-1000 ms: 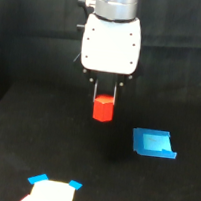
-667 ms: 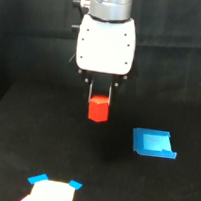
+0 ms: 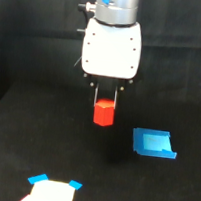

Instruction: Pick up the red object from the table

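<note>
One arm vertical, jaws (image 3: pixel 105 100) clamped on red object (image 3: pixel 103 114), above table (image 3: pixel 30 131)

The pale patch (image 3: pixel 48 193) is cut off by the bottom edge; the arm (image 3: pixel 116 4) by the top.

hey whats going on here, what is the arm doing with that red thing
The arm's gripper is shut on the red block and holds it in the air above the black table. A flat blue piece lies on the table toward the exterior view's right, apart from the block. A pale patch with blue corners sits near the bottom edge. The pick looks done at this point.
</note>
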Controlling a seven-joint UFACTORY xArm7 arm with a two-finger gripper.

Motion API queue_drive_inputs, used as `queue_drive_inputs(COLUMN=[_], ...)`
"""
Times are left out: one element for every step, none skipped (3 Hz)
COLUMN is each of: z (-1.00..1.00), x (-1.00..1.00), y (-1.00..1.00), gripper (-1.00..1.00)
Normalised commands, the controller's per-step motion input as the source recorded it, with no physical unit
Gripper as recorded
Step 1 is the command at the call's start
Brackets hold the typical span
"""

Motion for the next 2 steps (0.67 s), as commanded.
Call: queue_drive_inputs(z=[0.03,-0.24], x=[0.14,0.09], y=[-0.20,0.11], gripper=[-0.75,-1.00])
